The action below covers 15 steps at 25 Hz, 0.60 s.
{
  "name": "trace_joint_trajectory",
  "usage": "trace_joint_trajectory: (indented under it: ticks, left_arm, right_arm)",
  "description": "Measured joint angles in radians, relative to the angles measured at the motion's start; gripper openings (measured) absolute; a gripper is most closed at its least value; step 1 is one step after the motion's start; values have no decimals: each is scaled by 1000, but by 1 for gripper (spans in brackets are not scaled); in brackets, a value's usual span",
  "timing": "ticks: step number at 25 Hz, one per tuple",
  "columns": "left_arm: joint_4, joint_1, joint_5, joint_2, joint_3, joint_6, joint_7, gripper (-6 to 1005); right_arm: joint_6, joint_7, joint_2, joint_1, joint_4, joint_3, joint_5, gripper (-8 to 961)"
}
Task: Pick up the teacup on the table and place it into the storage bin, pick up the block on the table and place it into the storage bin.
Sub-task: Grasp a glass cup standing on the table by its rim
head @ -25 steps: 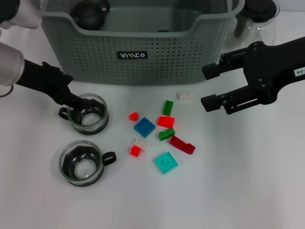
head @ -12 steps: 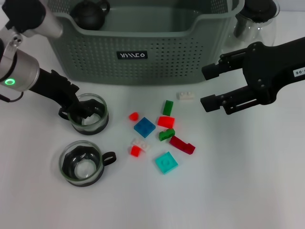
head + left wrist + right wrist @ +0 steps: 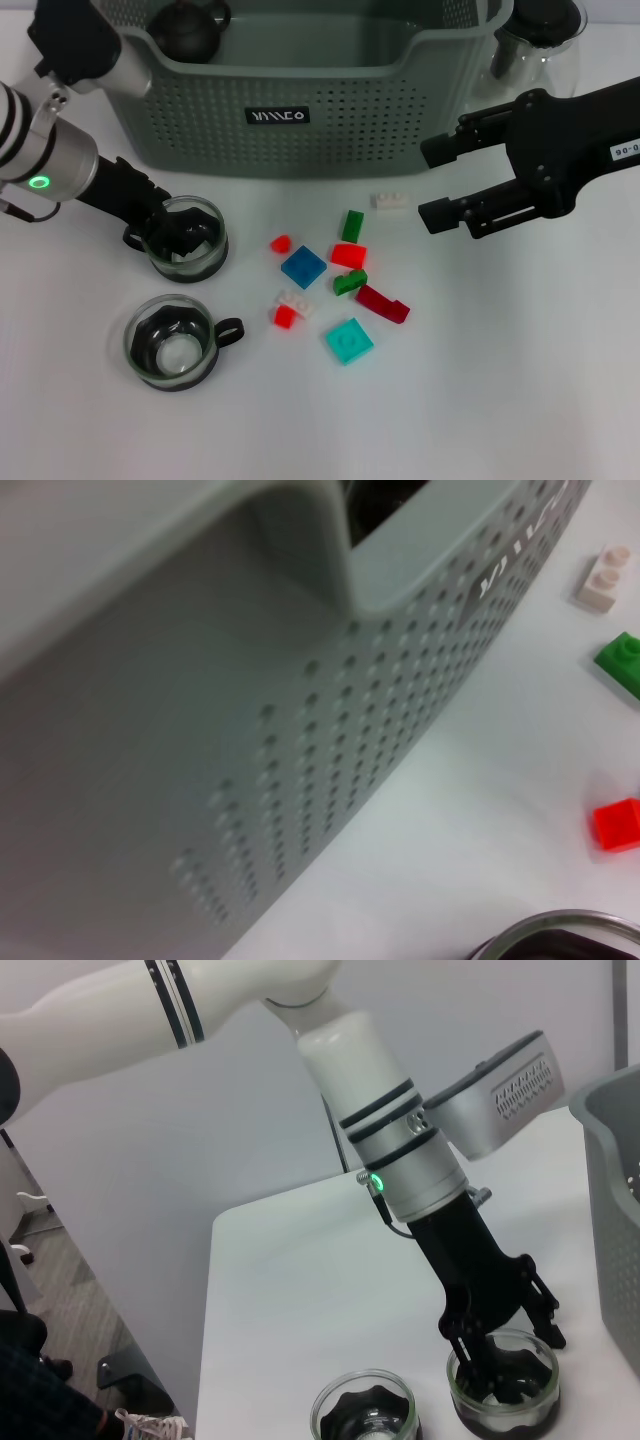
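1. The left gripper is covering part of the cup.
2. The top edge is cutting off the bin and the teapot.
3. The picture's edge is cutting off the right arm.

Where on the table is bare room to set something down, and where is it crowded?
Free: the near strip below the blocks, and the near right under the right gripper. Crowded: the blocks mid-table, both teacups with the left gripper at the farther one, and the bin behind.
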State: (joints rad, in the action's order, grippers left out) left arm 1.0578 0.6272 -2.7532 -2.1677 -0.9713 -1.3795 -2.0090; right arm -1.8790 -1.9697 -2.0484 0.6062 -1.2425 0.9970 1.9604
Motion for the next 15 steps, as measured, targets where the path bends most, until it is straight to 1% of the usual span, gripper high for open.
trace_joint_trajectory:
  ticks: [6, 12, 15]
  left_arm:
    - [-12, 2, 0, 0, -14, 7, -12, 790]
    - [-24, 6, 0, 4, -21, 10, -26, 643]
    - [-24, 6, -2, 4, -21, 15, -30, 474]
  right_arm:
    - [4, 3, 1, 9, 7, 0, 0, 810]
    - [11, 4, 1, 10, 7, 0, 0, 811]
    - [12, 4, 1, 12, 7, 0, 0, 811]
